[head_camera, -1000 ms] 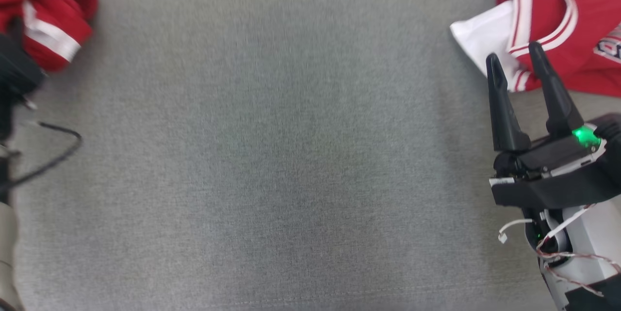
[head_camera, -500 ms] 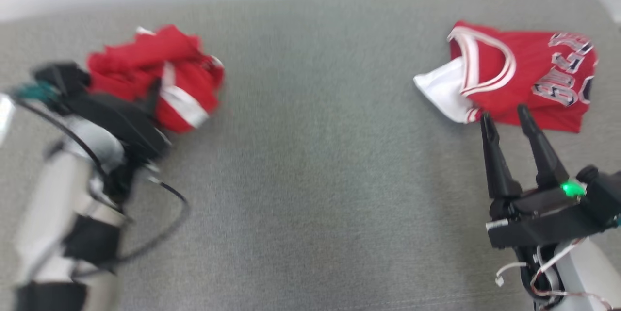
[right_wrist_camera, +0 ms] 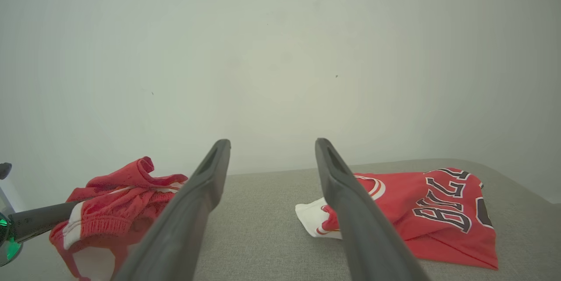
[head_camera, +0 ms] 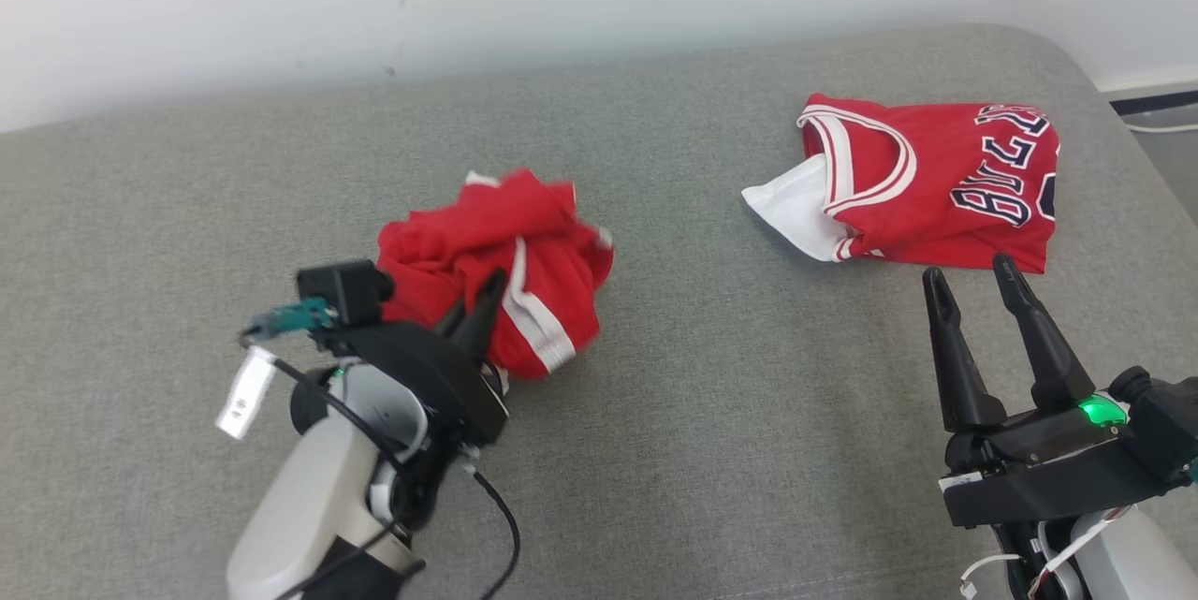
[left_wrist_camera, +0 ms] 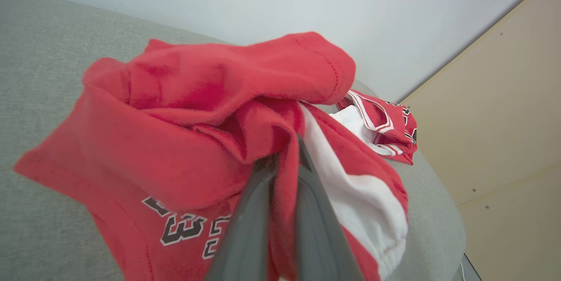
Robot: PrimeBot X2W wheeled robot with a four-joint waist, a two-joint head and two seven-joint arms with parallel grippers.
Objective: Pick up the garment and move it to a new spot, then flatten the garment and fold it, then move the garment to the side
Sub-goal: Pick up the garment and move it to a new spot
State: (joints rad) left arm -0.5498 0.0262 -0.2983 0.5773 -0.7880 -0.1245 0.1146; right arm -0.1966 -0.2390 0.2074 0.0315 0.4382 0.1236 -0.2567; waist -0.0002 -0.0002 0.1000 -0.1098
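Head view: the left end effector [head_camera: 473,300] is clamped on a fold of the crumpled red garment [head_camera: 496,235], which is bunched left of centre on the grey surface [head_camera: 702,394]. Whether the bundle rests there or hangs just above cannot be told. The right end effector [head_camera: 967,270] has its fingers apart with nothing between them, just short of the near edge of a folded red jersey [head_camera: 936,188], which lies well apart from the garment.

Left wrist view: the pinch is plainer here, since the head view has it half buried in cloth. The two fingers are pressed together with red fabric caught between them. A white stripe [left_wrist_camera: 350,184] runs beside them, and dark lettering [left_wrist_camera: 184,228] shows low on the cloth. A beige panel [left_wrist_camera: 504,119] stands at the right.

Right wrist view: its own fingers are spread wide against the pale wall [right_wrist_camera: 280,53]. The garment is at lower left (its gathered waistband showing), with a dark finger of the left end effector reaching into it, and the jersey at lower right.
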